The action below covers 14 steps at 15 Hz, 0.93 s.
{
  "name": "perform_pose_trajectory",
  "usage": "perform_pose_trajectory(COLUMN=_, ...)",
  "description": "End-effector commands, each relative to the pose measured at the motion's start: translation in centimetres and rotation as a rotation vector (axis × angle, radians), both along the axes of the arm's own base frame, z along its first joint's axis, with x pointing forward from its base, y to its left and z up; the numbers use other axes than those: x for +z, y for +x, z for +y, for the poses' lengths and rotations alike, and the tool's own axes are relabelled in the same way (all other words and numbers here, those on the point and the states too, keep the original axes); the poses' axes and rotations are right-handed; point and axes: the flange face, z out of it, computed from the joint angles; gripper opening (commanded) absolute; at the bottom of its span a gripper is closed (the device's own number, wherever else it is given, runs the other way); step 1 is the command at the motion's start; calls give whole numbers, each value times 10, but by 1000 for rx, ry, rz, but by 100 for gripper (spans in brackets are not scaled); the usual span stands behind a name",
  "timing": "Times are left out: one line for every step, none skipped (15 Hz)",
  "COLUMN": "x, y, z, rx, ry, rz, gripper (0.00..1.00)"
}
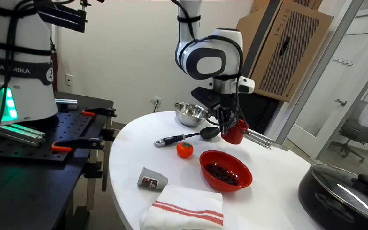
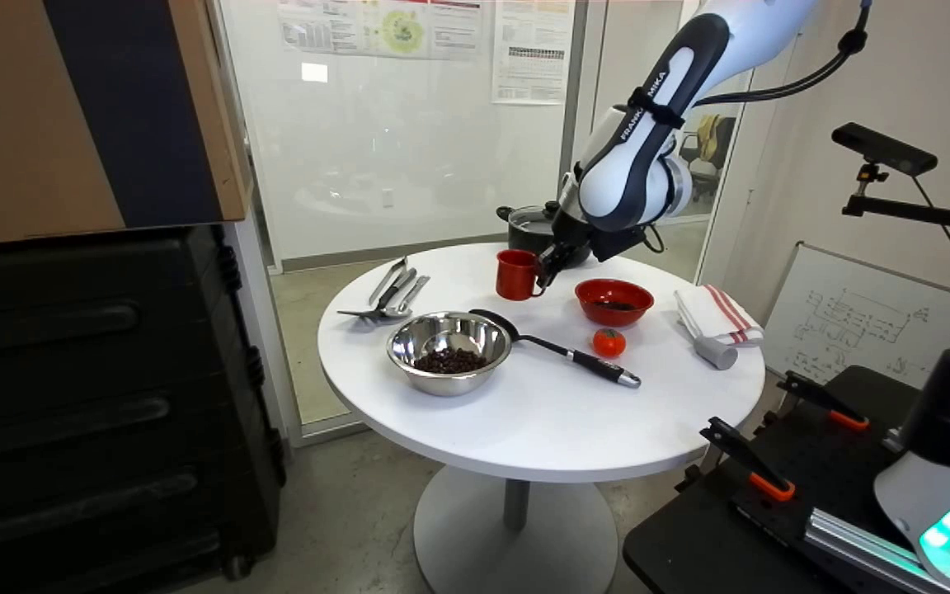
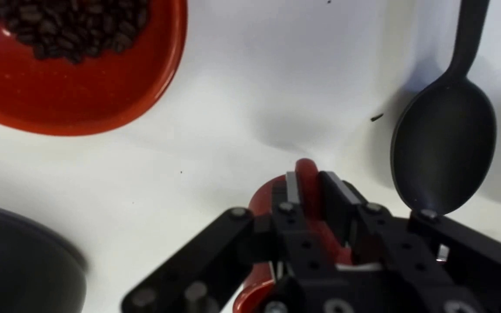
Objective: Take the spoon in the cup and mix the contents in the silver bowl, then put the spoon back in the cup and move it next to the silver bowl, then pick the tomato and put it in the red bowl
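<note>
My gripper [image 3: 309,180] is shut on the handle of the red cup [image 3: 261,201], whose body sits just left of the fingers in the wrist view. Both exterior views show the cup [image 2: 516,275]; its base is clear of the table. No spoon shows in the cup; it is hidden or out of view. The silver bowl [image 2: 442,384] holds dark beans and stands upright. More dark beans lie in the red bowl [image 1: 214,182], which is also in the wrist view's upper left. The tomato [image 1: 184,150] rests on the table beside the red bowl.
A black serving spoon [image 3: 446,139] lies close to the gripper's right. Metal utensils [image 2: 397,293] lie near the table's edge. A lidded black pot [image 1: 324,198], a folded towel [image 1: 187,204] and a tipped grey cup [image 1: 153,179] are also on the table.
</note>
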Motion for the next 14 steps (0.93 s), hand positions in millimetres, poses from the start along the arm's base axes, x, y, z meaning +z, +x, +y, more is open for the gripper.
perform_pose_trajectory(x=25, y=-16, z=6, rx=-27, ry=35, rz=65, gripper=4)
perform_pose_trajectory(x=7, y=-5, z=5, rx=-19, ry=24, rz=41, gripper=18)
perform_pose_trajectory(x=12, y=-7, z=7, rx=-23, ry=32, rz=52, gripper=18)
perform_pose_trajectory(x=16, y=-8, z=8, rx=-25, ry=34, rz=56, gripper=18)
perform_pose_trajectory(x=18, y=-9, z=8, rx=-27, ry=35, rz=57, gripper=18)
perform_pose_trajectory(x=19, y=-10, z=8, rx=-28, ry=35, rz=57, gripper=18)
perform_pose_trajectory(x=18, y=-11, z=7, rx=-29, ry=35, rz=58, gripper=18)
perform_pose_trajectory(x=18, y=-11, z=7, rx=-29, ry=35, rz=60, gripper=18)
perform_pose_trajectory(x=17, y=-12, z=7, rx=-29, ry=35, rz=62, gripper=18)
perform_pose_trajectory(x=17, y=-12, z=7, rx=-29, ry=35, rz=63, gripper=4)
perform_pose_trajectory(x=17, y=-21, z=14, rx=-35, ry=49, rz=46, gripper=4)
perform_pose_trajectory(x=18, y=-31, z=20, rx=-37, ry=61, rz=33, gripper=4)
perform_pose_trajectory(x=19, y=-42, z=28, rx=-37, ry=73, rz=24, gripper=4)
perform_pose_trajectory(x=18, y=-52, z=35, rx=-36, ry=83, rz=10, gripper=4)
